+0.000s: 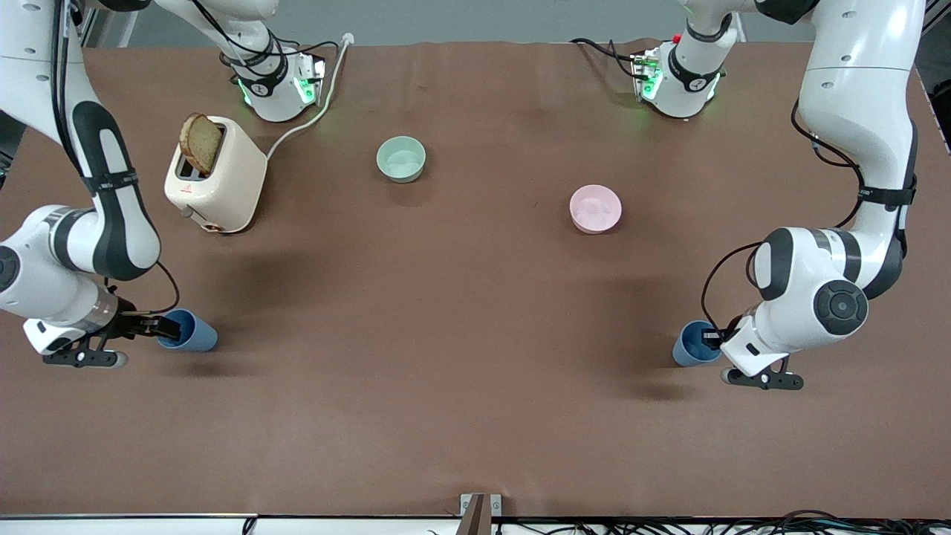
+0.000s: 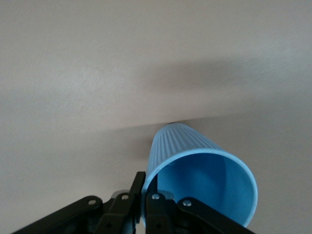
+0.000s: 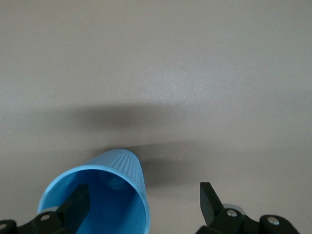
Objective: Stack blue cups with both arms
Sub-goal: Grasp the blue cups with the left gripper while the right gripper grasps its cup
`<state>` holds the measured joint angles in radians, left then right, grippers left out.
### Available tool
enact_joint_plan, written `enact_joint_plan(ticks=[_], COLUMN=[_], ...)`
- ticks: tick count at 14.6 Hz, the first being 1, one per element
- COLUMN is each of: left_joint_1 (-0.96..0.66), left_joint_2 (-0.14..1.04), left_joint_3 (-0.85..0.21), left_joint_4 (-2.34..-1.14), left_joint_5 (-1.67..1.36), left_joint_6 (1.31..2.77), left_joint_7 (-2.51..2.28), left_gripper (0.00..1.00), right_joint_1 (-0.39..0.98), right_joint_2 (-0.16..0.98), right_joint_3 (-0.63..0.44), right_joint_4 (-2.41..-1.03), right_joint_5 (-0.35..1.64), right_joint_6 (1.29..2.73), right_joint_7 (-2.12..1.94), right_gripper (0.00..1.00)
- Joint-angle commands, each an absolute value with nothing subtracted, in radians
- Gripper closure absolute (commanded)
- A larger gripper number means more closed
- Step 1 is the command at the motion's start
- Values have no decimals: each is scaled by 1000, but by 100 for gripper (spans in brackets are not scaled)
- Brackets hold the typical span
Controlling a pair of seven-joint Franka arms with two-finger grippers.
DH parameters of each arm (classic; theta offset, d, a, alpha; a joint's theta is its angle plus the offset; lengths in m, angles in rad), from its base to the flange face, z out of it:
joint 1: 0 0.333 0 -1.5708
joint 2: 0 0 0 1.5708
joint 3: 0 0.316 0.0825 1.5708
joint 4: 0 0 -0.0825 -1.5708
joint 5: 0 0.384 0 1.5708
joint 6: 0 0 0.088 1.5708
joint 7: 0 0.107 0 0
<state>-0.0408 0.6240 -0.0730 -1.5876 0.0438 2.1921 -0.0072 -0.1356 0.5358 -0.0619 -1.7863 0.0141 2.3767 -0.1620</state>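
Over at the right arm's end of the desk (image 1: 475, 416), the right tool (image 3: 144, 202) stands spread wide, one finger (image 3: 75, 207) dipped inside a blue cup (image 1: 189, 331), the other clear outside it. At the left arm's end, the left tool (image 2: 144, 195) is clenched on the rim of the second blue cup (image 1: 695, 343), which seems tilted.

A cream toaster (image 1: 215, 176) with a brown slice of bread (image 1: 201, 143) sticking out stands on the brown table (image 1: 475, 416), closest to the right pincer. A green bowl (image 1: 401, 159) and a pink bowl (image 1: 595, 209) sit well apart from both pincers.
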Motion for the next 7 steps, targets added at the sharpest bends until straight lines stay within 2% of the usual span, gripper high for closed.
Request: enact_joint_plan(ticks=[1, 2, 3, 4, 5, 7], left_joint_1=[-80, -96, -115, -136, -158, -231], left_joint_2=[554, 539, 523, 519, 514, 518], left_joint_3=[-95, -109, -127, -149, -178, -222], left_joint_4=[-1586, -1580, -1572, -1569, -1568, -1549], left_joint_5=[49, 51, 49, 49, 51, 61], left_joint_6=[2131, 2100, 2082, 2068, 2063, 2063], left_joint_7=[-72, -112, -164, -231, -312, -507], left_gripper=[100, 100, 100, 100, 100, 100], right_joint_1=[-138, -138, -138, -137, -137, -144], right_joint_2=[532, 538, 540, 545, 545, 546], right_joint_3=[-58, -58, -58, -58, -58, -58], right_joint_4=[-1816, -1819, -1821, -1821, -1821, -1819], right_joint_5=[-6, -6, -6, -6, -6, -6], right_joint_6=[2401, 2410, 2417, 2416, 2416, 2408], right_joint_7=[-175, -175, -176, -178, -198, -227], right_gripper=[0, 1, 9, 23, 41, 83])
